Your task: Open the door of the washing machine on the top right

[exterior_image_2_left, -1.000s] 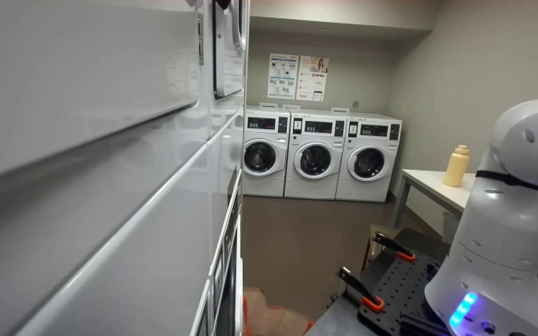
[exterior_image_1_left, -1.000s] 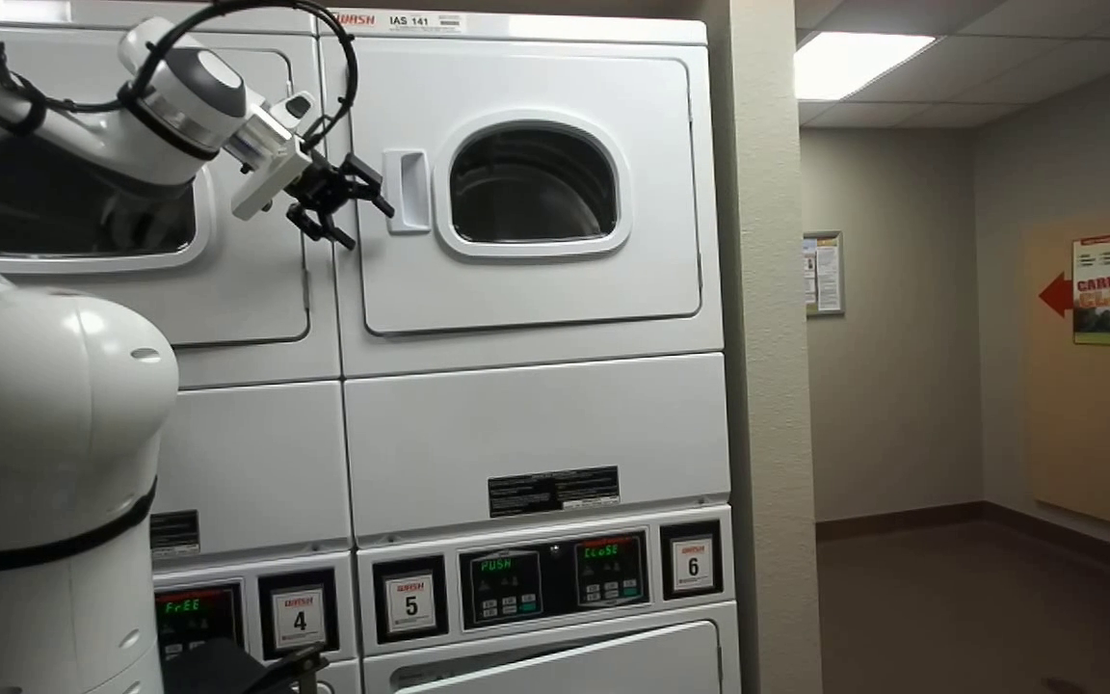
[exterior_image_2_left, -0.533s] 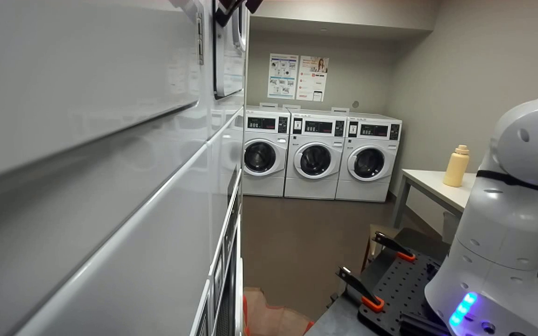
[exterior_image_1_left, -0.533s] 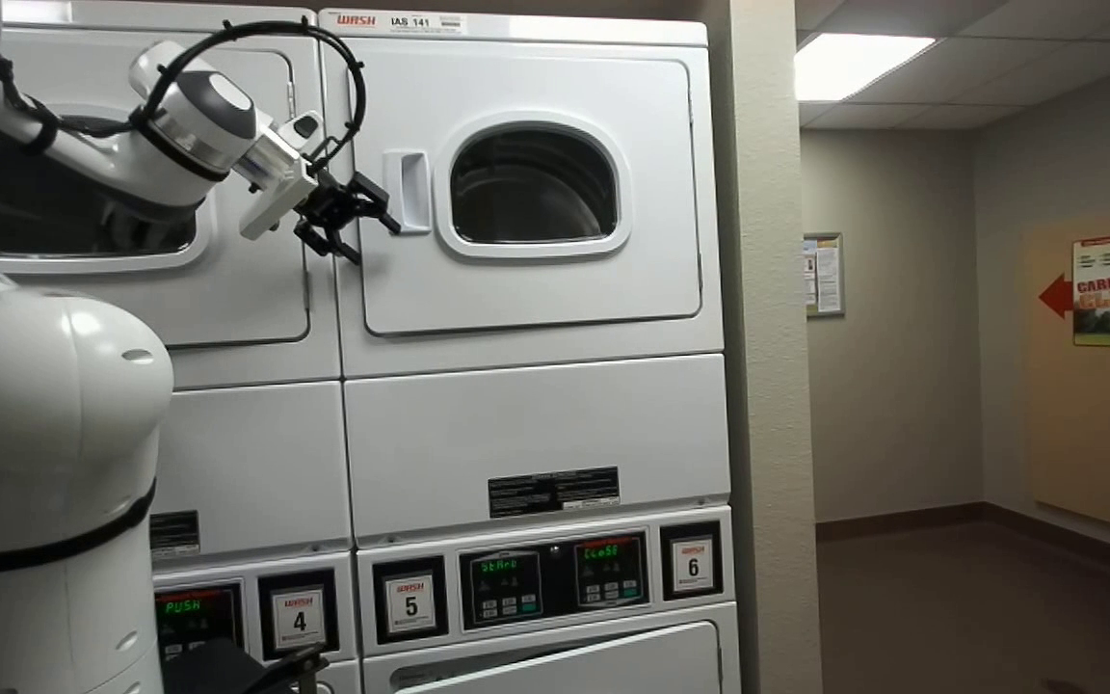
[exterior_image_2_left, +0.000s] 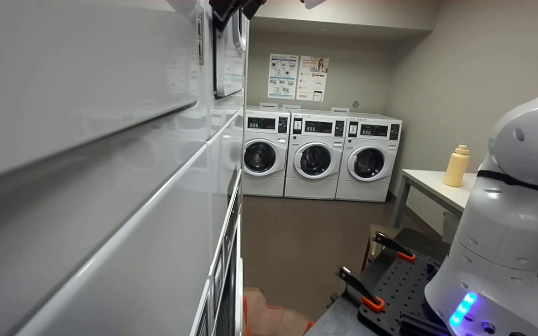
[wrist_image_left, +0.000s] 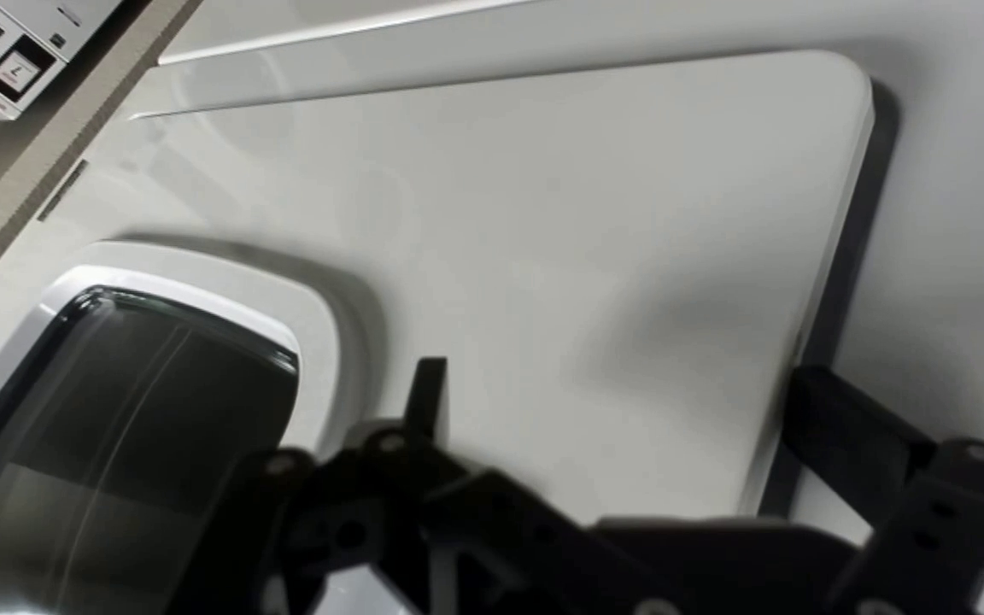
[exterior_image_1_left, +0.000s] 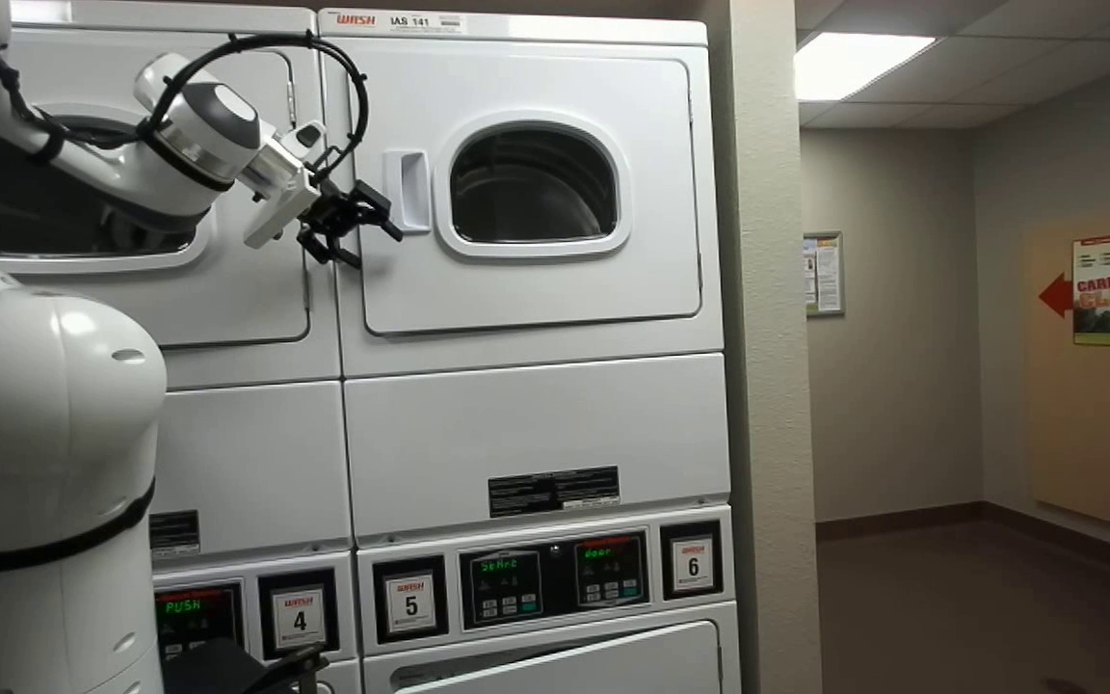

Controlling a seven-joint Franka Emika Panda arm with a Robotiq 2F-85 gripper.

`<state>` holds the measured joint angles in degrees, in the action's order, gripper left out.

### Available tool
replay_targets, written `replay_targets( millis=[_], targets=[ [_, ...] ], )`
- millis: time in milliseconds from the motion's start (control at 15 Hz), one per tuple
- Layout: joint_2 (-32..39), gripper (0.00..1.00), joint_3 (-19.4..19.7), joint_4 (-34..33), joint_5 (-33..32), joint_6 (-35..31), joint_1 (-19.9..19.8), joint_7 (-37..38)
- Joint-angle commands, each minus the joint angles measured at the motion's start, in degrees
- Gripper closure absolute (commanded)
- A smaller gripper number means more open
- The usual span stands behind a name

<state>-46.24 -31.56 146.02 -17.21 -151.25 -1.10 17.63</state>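
Observation:
The white top right machine door (exterior_image_1_left: 536,294) looks shut in an exterior view, with a recessed handle (exterior_image_1_left: 410,193) at its left edge and a dark oval window (exterior_image_1_left: 536,183). My black gripper (exterior_image_1_left: 378,247) is open and empty at the door's left edge, low beside the handle. In the wrist view the gripper (wrist_image_left: 620,376) has one finger over the door face (wrist_image_left: 586,213) near the window (wrist_image_left: 142,444). The other finger is at the door's edge gap; contact is unclear. The gripper hides the handle there. The gripper (exterior_image_2_left: 236,11) also shows at the top of an exterior view.
The neighbouring upper door (exterior_image_1_left: 237,289) is behind my arm, left of the target door. A control panel (exterior_image_1_left: 555,578) and a partly open lower door (exterior_image_1_left: 603,665) are below. A wall column (exterior_image_1_left: 772,337) stands at the right. A table with a yellow bottle (exterior_image_2_left: 456,166) is beside the robot base.
My gripper has moved down and slightly right along the door's left edge, mostly in the first half second. It stays open. The door has not visibly moved.

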Motion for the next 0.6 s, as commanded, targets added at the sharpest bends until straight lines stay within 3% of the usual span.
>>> replay_targets(
  millis=[0,533],
  targets=[
    [-0.7,0.00,-2.2,1.6,-1.9,-3.2,-3.6,3.1],
    [-6.3,0.00,-2.0,3.2,-1.7,1.0,-5.7,2.1]
  ],
)
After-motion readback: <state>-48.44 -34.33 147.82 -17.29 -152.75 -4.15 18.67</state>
